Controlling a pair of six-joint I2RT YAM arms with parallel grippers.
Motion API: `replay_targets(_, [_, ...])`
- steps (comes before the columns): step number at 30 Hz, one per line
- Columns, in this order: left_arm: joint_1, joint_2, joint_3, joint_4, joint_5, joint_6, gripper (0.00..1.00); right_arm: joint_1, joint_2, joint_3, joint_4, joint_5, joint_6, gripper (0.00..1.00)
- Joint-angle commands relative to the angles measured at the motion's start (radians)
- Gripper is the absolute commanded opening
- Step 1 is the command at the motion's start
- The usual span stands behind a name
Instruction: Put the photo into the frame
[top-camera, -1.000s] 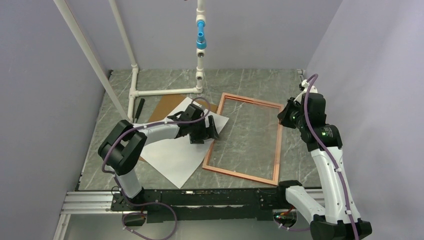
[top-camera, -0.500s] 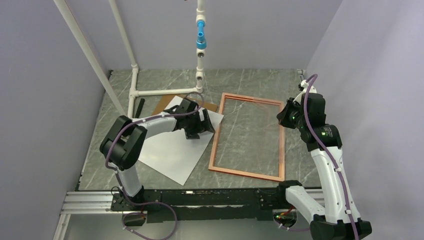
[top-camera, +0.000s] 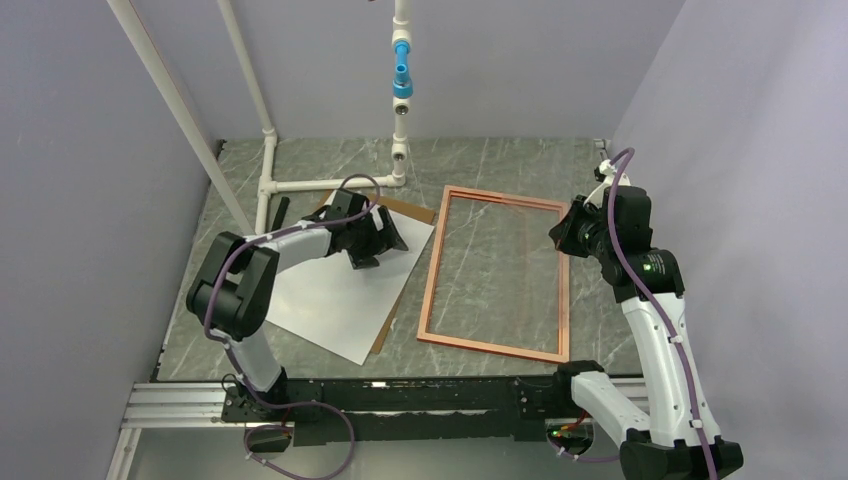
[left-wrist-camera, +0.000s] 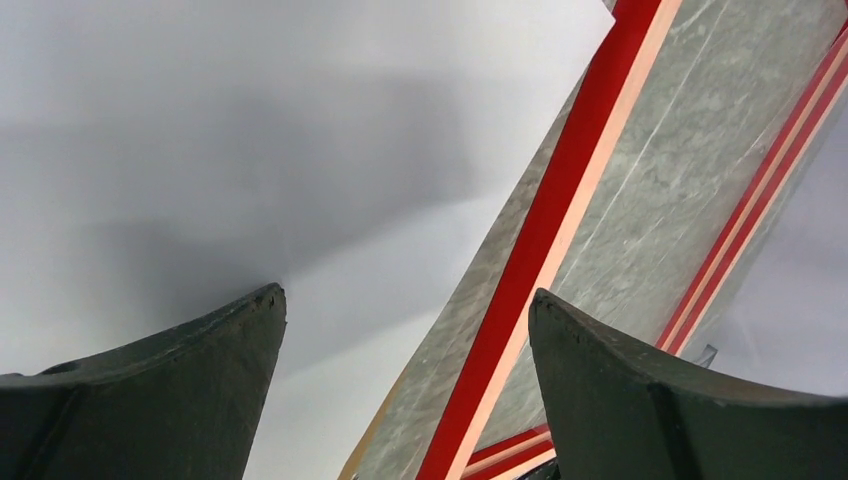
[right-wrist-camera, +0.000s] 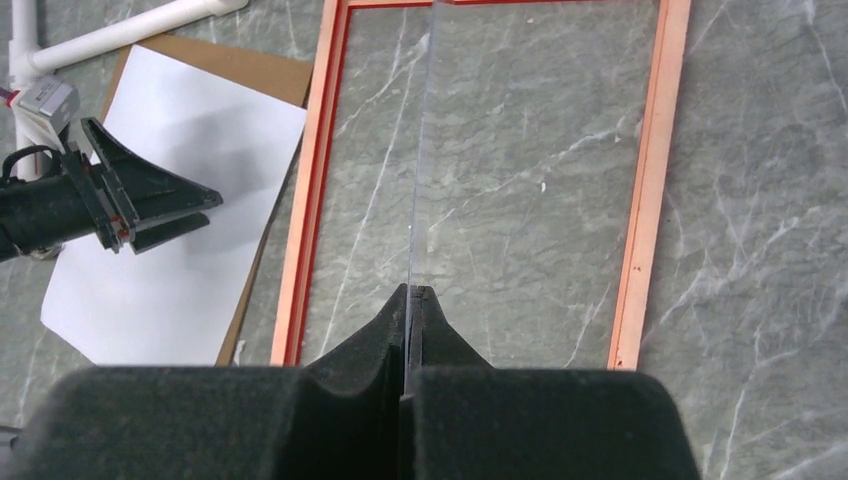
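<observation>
White side up and not yet framed: the photo (top-camera: 335, 295), flat on a brown backing board (top-camera: 405, 208), just left of the frame (top-camera: 432, 270). Poised low over the sheet's far right corner, the left gripper (top-camera: 388, 236), spread wide with nothing between its fingers (left-wrist-camera: 150, 390). At the frame's right rail, the right gripper (top-camera: 562, 232), pinched shut on a clear pane (right-wrist-camera: 420, 150) seen edge-on from the wrist.

Likely trouble from here:
- Closing on paper lying flat and catching the board along with it, or creasing the corner.
- Dragging the sheet across the marbled table (top-camera: 500, 160) and snagging its edge on the near red rail.
- Letting thin paper droop and fold once lifted by one corner.
- Slipping of the glossy pane in so narrow a pinch.
- Nudging the frame out of square during the sheet's crossing.
</observation>
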Motion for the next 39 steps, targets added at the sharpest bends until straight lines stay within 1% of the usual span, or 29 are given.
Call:
replay_targets(1, [-0.003,-0.096,-0.070,0.033,-0.023,0.057,0.94,-0.001,0.008,0.014,0.044,-0.065,-0.001,0.00])
replay_targets(4, [-0.049,-0.142,-0.059,0.029,-0.028,0.072,0.92,-0.001,0.022,0.022,0.051,-0.095,0.010,0.00])
replay_targets(7, [-0.132,-0.126,0.025,-0.047,-0.072,0.117,0.88,-0.002,0.035,0.029,0.057,-0.125,0.021,0.00])
replay_targets(13, [-0.271,0.014,0.224,-0.247,-0.230,0.169,0.83,-0.001,0.051,0.044,0.058,-0.157,0.039,0.00])
replay_targets(18, [-0.341,0.115,0.318,-0.324,-0.309,0.177,0.77,-0.002,0.059,0.060,0.051,-0.164,0.043,0.00])
replay_targets(22, [-0.368,0.179,0.364,-0.373,-0.346,0.163,0.71,-0.002,0.064,0.062,0.053,-0.167,0.046,0.00])
replay_targets(25, [-0.381,0.201,0.363,-0.368,-0.348,0.157,0.58,-0.002,0.065,0.058,0.058,-0.173,0.049,0.00])
replay_targets(28, [-0.384,0.206,0.350,-0.337,-0.314,0.144,0.39,-0.001,0.068,0.054,0.063,-0.177,0.052,0.00])
replay_targets(30, [-0.384,0.210,0.342,-0.323,-0.284,0.124,0.22,-0.001,0.068,0.053,0.065,-0.179,0.053,0.00])
replay_targets(32, [-0.384,0.206,0.330,-0.317,-0.281,0.086,0.08,-0.002,0.068,0.051,0.067,-0.182,0.053,0.00])
replay_targets(34, [-0.386,0.190,0.301,-0.296,-0.267,0.042,0.01,-0.001,0.065,0.048,0.067,-0.180,0.053,0.00])
replay_targets(39, [-0.390,0.133,0.218,-0.248,-0.262,-0.065,0.00,-0.001,0.062,0.036,0.071,-0.182,0.054,0.00])
